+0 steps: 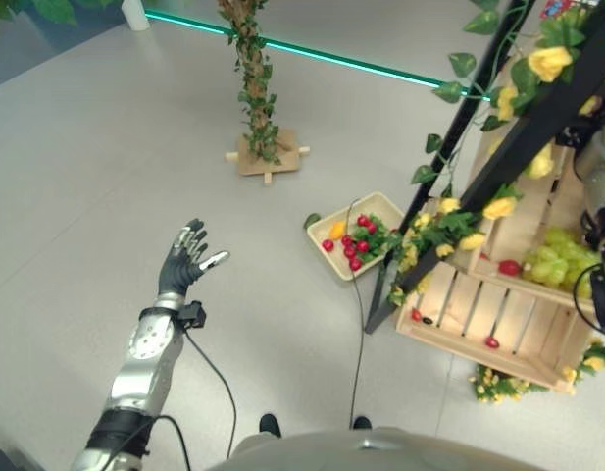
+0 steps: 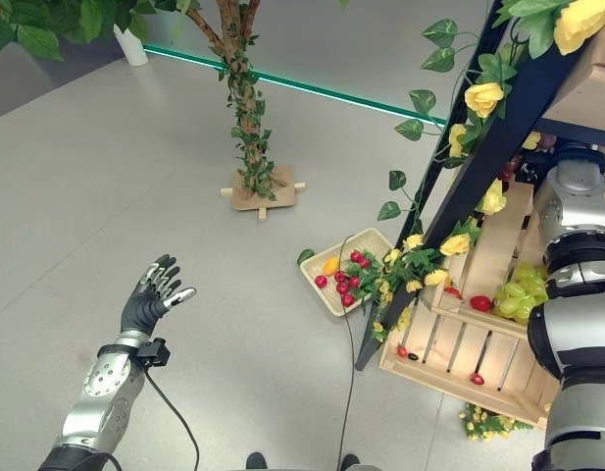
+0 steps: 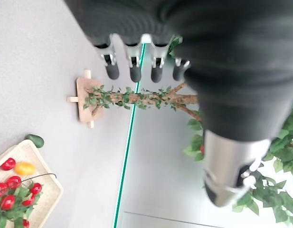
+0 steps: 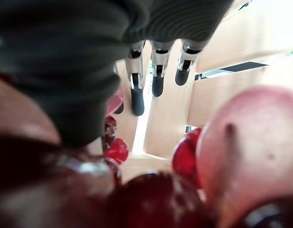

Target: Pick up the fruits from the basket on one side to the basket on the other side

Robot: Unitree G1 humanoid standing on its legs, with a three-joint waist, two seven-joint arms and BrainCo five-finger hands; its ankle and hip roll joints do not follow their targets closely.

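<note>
Left hand (image 1: 185, 259) is raised over bare floor (image 1: 76, 186), fingers spread, holding nothing. Right hand (image 4: 155, 66) is in among red fruits (image 4: 151, 199) inside a wooden crate (image 1: 488, 314), fingers straight and apart, gripping nothing. Shallow basket (image 1: 380, 208) on the floor holds red fruits and 1 yellow one (image 1: 336, 231), beside the crate.

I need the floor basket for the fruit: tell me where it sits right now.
The shallow basket lies on the floor, right of the open left hand, between the vine-wrapped post and the wooden crate.
</note>
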